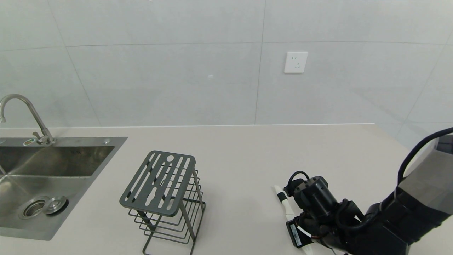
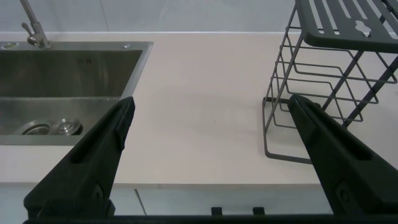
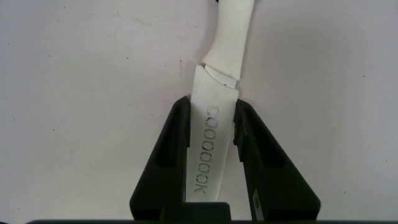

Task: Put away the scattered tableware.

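Jaws of the right gripper [image 3: 212, 107] clamp the white ceramic knife [image 1: 282, 198], flat near the countertop [image 1: 247, 156] front-right edge, probably for lifting toward the slotted knife rack [image 1: 161, 184]; the left gripper [image 2: 211, 102] hangs open.

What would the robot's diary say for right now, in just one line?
right gripper: shut on white knife blade, at counter | left gripper: open, facing sink and rack | knife not yet in rack
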### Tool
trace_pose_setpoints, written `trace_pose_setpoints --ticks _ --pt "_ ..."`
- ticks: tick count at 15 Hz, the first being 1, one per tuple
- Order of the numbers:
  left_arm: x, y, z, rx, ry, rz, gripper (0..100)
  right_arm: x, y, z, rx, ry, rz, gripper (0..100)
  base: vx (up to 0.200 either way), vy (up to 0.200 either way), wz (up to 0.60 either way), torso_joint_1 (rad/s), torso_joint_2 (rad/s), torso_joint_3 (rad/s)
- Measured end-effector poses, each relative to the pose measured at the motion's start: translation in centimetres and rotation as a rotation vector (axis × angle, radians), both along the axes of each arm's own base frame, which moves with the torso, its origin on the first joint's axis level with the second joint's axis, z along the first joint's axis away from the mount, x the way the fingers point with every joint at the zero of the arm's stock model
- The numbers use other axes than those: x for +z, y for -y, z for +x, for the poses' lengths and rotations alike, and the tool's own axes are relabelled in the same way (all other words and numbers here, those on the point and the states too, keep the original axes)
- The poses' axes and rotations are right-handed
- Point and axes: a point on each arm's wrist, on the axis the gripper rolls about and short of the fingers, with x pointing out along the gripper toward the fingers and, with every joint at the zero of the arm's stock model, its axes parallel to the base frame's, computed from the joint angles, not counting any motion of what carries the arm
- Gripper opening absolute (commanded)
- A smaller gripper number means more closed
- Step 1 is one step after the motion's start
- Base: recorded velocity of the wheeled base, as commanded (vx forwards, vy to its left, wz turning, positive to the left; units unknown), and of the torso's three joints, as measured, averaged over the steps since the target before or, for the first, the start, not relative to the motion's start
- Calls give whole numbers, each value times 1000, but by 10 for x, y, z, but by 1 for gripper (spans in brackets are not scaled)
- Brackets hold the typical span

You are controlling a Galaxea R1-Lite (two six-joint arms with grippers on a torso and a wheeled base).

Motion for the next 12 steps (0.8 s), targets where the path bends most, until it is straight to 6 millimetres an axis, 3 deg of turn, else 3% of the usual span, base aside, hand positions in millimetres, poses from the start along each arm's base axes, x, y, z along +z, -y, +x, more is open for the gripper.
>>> trace_pose_setpoints --ticks 5,10,12 --pt "0 0 0 0 0 0 100 35 0 -4 32 259 207 0 0 0 0 0 0 0" --pt "0 0 0 -1 0 2 100 47 7 -18 175 375 336 0 0 0 0 0 0 0" --pt "0 0 0 -4 0 3 100 65 1 -25 265 425 402 0 0 0 0 0 0 0"
